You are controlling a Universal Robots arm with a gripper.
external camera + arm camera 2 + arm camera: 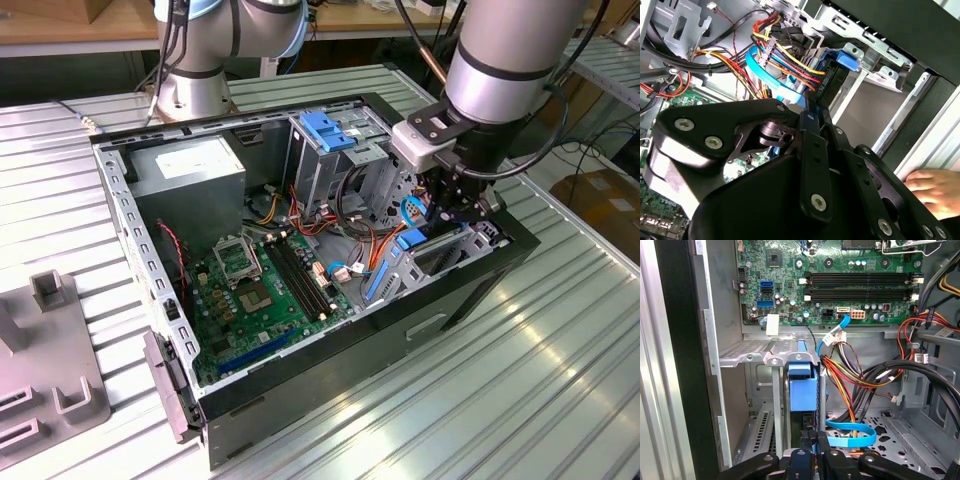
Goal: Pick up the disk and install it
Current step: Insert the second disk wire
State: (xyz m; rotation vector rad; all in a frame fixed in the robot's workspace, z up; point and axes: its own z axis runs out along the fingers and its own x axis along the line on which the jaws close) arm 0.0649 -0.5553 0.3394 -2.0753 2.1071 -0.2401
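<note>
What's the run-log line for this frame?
phase: install | pincer: shut on the disk | pose: upright, in drive bay of open case | person's hand: near case wall

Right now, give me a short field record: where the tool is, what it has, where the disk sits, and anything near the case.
tool position: tool down inside the open case, at the drive bay on the exterior view's right
tool state: shut on the disk
disk: standing on edge in the bay slot, blue carrier end facing the first wrist view
cables: a blue cable and orange and black wires lie beside the slot
motherboard: motherboard exposed on the case floor
hand: a hand rests beside the case
</note>
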